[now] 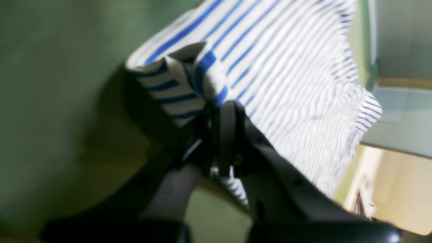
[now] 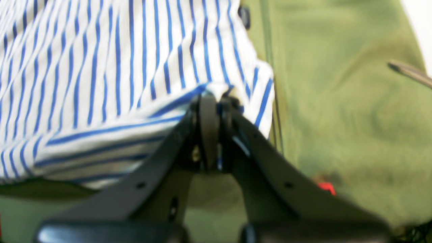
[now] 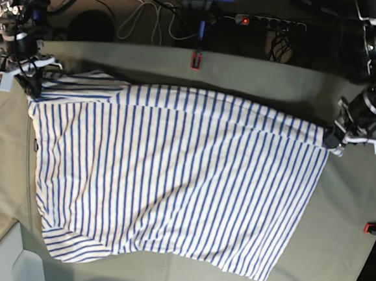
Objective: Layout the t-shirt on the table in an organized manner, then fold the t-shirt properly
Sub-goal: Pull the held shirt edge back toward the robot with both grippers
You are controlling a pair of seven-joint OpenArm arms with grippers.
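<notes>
1. While the t-shirt [image 3: 172,178] hangs stretched between the two arms in the base view, its lower part lies spread across the table [image 3: 258,74], stripes running from the far side toward the near edge.
2. At that view's left, the right gripper [image 3: 33,79] pinches the shirt's upper left corner; the cloth bunches into narrow folds just beside it.
3. From the right wrist view, the right gripper [image 2: 216,101] has its jaws pressed together on a small fold of the t-shirt [image 2: 118,84] at the hem edge, with white and blue cloth squeezed between the black fingers [image 2: 207,118].
4. To the right of that pinch, the table [image 2: 337,101] shows creased green cloth, and a small red clamp [image 2: 325,187] sits near the bottom of the picture.
5. Near the middle of the table's far edge in the base view, another red clamp [image 3: 195,60] stands upright.
6. At the base view's right, the left gripper [image 3: 334,140] holds the shirt's upper right corner, which is pulled to a point.
7. From the left wrist view, the left gripper [image 1: 219,104] is closed tight on a folded corner of the t-shirt [image 1: 287,84]; the cloth spreads away from it, blurred, over the table [image 1: 50,101].
8. A third red clamp [image 3: 375,228] sits at the table's right edge.
</notes>
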